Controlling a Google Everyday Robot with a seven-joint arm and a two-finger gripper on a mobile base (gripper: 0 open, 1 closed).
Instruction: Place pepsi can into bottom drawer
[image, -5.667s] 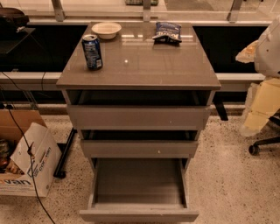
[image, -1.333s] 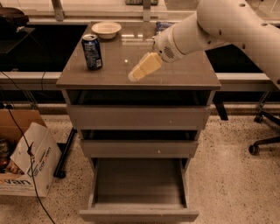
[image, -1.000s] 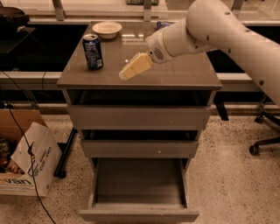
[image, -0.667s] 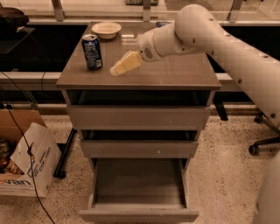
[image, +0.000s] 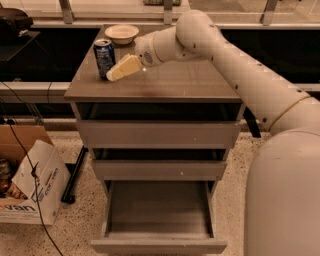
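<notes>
The pepsi can (image: 104, 58), dark blue with a silver top, stands upright at the left of the cabinet top (image: 175, 86), nearer the front. My gripper (image: 120, 68), cream-coloured, reaches in from the right and its tip sits just right of the can, at about its lower half. Whether it touches the can does not show. The bottom drawer (image: 158, 245) is pulled out at floor level, and its inside looks bare.
A white bowl (image: 119, 33) sits behind the can at the cabinet's back edge. The two upper grey drawers (image: 159, 134) are slightly ajar. A cardboard box (image: 31, 191) and cables lie on the floor at the left. My arm (image: 240, 75) spans the right side.
My gripper has swung steadily left across the cabinet top, from the middle to right beside the can. The can has not moved.
</notes>
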